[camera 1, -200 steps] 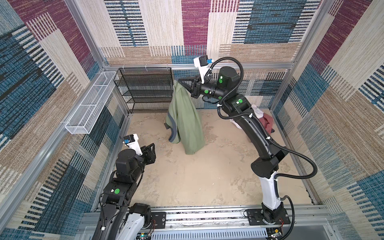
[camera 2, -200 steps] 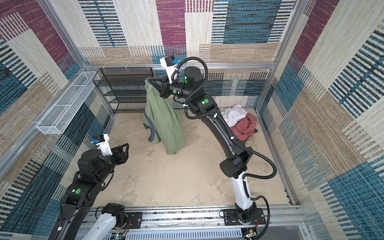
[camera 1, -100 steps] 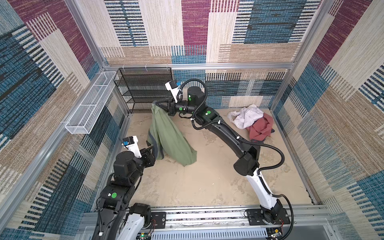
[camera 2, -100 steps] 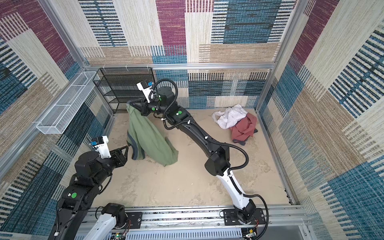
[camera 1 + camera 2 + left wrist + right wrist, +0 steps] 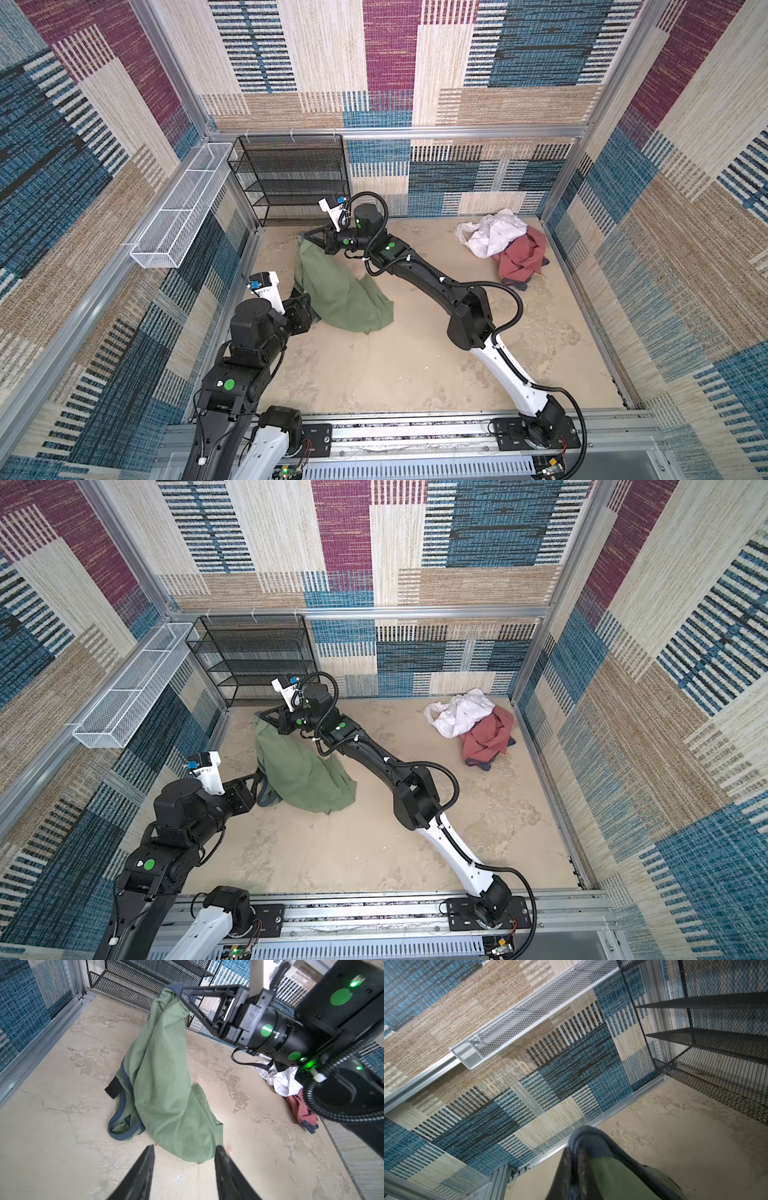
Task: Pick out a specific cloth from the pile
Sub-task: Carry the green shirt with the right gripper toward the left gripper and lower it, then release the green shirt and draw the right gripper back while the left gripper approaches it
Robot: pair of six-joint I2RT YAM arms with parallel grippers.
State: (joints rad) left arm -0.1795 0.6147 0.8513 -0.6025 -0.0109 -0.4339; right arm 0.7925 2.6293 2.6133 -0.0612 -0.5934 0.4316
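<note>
Right end effector (image 5: 306, 237) is clamped shut on a top edge of the cloth (image 5: 340, 291), pinching the grey-blue trim; the right wrist view shows that trim bunched between the closed jaws (image 5: 583, 1147). The pinched corner is lifted off the bench (image 5: 415, 365), and the rest of the cloth hangs down from it and spreads in a loose heap on the bench surface. In both top views the cloth sits left of centre, just in front of the black mesh shelf (image 5: 291, 178). A loop of darker trim lies on the bench at the cloth's lower edge, seen in the left wrist view (image 5: 124, 1132).

Left end effector (image 5: 184, 1153) has its jaws apart, with nothing between them. In the left wrist view the two fingertips (image 5: 150, 1151) sit high over the bench, close to the near edge of the cloth; I cannot tell whether they touch the fabric. In a top view the left end effector (image 5: 253, 781) is just beside the cloth's left edge.

The pile (image 5: 505, 251) is well apart from the cloth, at the far right corner of the bench: a white garment (image 5: 490, 235) lying partly on a salmon-red garment (image 5: 521, 259).

A white mesh basket (image 5: 183, 208) is mounted on the left wall.
</note>
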